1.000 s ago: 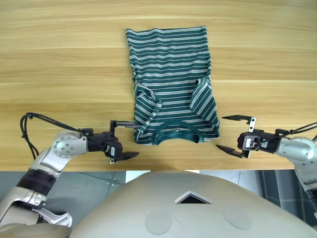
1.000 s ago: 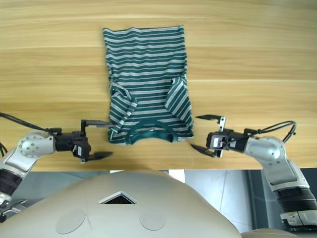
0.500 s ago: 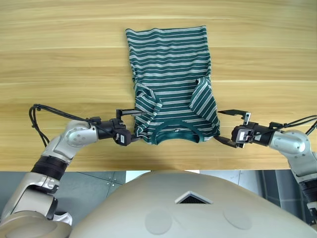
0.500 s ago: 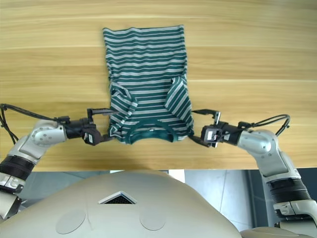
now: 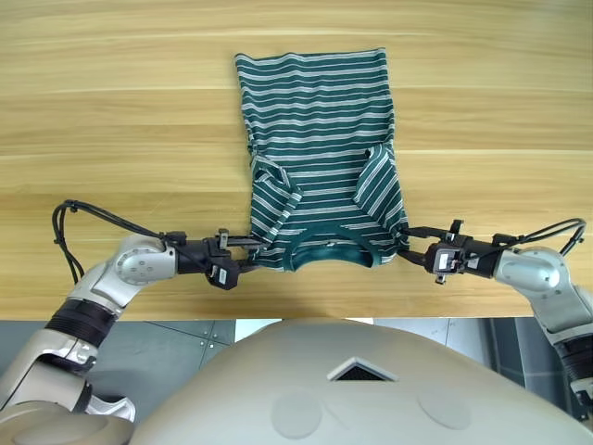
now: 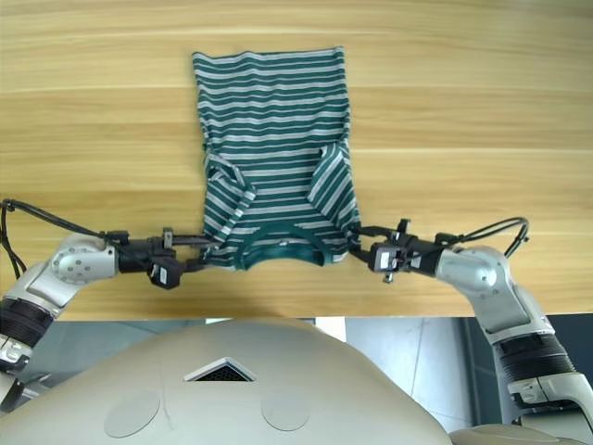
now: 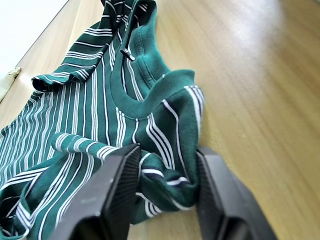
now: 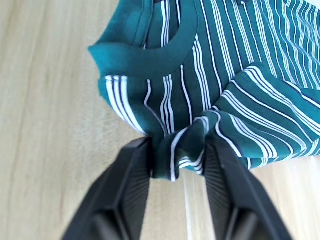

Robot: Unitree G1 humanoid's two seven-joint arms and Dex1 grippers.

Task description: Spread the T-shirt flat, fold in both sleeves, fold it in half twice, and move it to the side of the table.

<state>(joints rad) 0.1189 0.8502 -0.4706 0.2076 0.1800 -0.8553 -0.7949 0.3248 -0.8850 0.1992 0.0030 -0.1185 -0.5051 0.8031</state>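
T-shirts: one dark green, white-striped cotton T-shirt [image 5: 320,139] was counted.
Tables: one light wooden plank table [image 5: 111,111] was counted.
Grippers: two black two-fingered grippers were counted, the left gripper [image 5: 250,252] and the right gripper [image 5: 413,244].

The T-shirt [image 5: 320,139] is dark green with thin white stripes and a plain green neckband (both short sleeves are already folded in over the chest). It lies flat on the table [image 5: 111,111] as a long narrow shape, hem toward 12 o'clock and collar toward 6 o'clock, close to the table's near edge. Its shoulder corners, at about 7 and 5 o'clock, are bunched up, one pinched by the left gripper [image 5: 248,252] and the other by the right gripper [image 5: 414,243].
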